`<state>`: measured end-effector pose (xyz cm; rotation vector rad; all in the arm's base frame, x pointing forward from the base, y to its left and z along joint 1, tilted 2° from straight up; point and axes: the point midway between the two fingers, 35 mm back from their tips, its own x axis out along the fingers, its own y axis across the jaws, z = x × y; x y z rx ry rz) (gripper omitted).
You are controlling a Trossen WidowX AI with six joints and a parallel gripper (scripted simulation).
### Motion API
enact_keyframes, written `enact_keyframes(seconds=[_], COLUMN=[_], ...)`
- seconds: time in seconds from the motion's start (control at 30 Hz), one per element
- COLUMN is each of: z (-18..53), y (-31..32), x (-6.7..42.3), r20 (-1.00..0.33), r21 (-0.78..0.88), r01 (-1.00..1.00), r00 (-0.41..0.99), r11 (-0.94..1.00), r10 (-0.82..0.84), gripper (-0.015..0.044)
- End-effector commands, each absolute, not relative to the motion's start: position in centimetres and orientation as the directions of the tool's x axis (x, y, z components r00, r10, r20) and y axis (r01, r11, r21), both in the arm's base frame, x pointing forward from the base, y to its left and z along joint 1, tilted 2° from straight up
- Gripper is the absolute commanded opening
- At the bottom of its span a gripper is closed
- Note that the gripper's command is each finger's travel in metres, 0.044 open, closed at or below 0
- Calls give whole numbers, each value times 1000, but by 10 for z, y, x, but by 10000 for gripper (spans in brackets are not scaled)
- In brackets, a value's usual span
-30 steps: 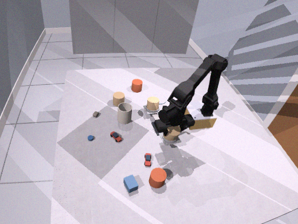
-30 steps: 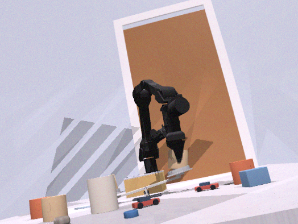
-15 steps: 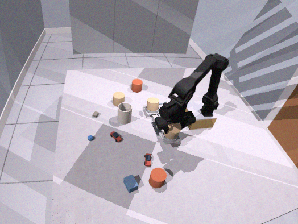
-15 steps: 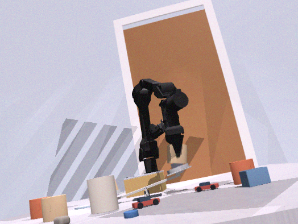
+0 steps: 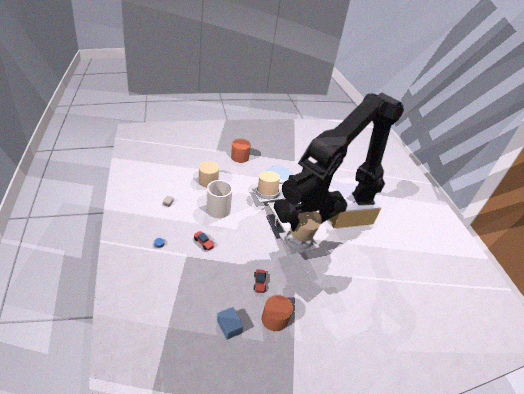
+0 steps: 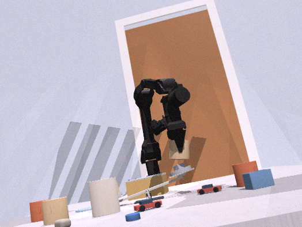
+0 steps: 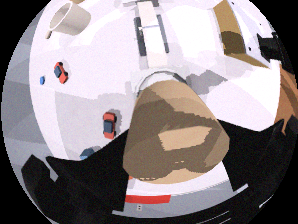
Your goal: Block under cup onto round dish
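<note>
A bare indoor test room is shown: pale grey walls, a tiled floor (image 5: 60, 165), an orange door (image 6: 184, 72) framed in white, and a white desk (image 5: 400, 310) on which toy cars and plain blocks are scattered.

I see the arm (image 5: 350, 131) as black with a dull plastic-like finish, a faint sheen on its upper links. The gripper (image 6: 179, 146) is the same matt black, closed on a tan cup (image 6: 179, 150) that looks smooth and matt, like unglazed card or wood. At about eleven o'clock from it, the other tan cup (image 5: 268, 183) has the same flat finish. The balance (image 6: 161, 185) reads as pale grey metal, lightly glossy. The table (image 5: 410, 320) is smooth, whitish and matt. The round dish (image 5: 283, 172) looks pale blue and smooth.
</note>
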<state>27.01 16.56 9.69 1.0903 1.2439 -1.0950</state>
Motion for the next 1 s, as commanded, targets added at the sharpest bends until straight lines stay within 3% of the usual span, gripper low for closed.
enact_keyframes(seconds=[0.0, 0.97], z=[107, 127], y=[167, 163], x=[271, 265], r20=[-999, -999], r21=[33, 19], r01=[989, 989], r00=[35, 23], r11=[145, 150], r10=[-10, -22], gripper=[0, 0])
